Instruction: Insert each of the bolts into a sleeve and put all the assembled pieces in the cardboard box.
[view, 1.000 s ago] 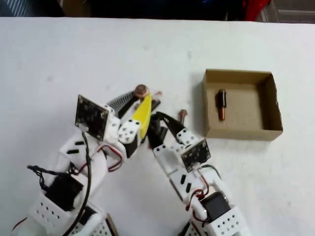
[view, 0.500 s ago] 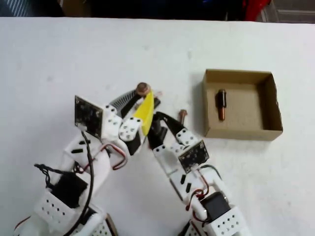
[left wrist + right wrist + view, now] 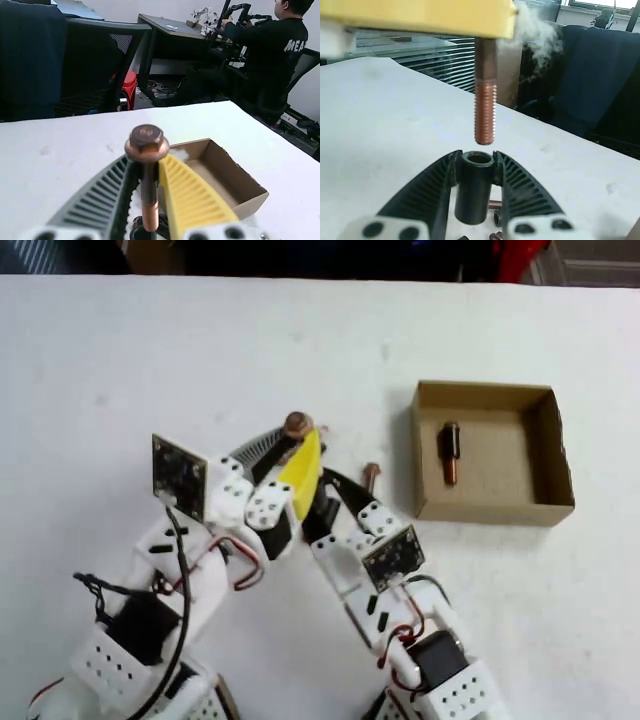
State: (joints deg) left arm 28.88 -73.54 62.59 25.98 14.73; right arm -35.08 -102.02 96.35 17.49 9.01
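**Bolt tip hangs just over the sleeve's hole, ready to go in**

The left pincer [image 3: 146, 160] pinches the copper bolt [image 3: 148, 185] straight up, head on top, near the middle of the table. The right pincer [image 3: 476, 156] pinches the black sleeve [image 3: 474, 189] just under it, hole facing up. Tip and hole are close but not touching. To do it well, put the tip over the middle of the hole, keep both straight, and go down slowly with no leaning. The cardboard box [image 3: 485, 389] sits toward the table's right edge with one finished piece [image 3: 450, 452] inside. Another bolt [image 3: 370, 473] lies just beside the box.
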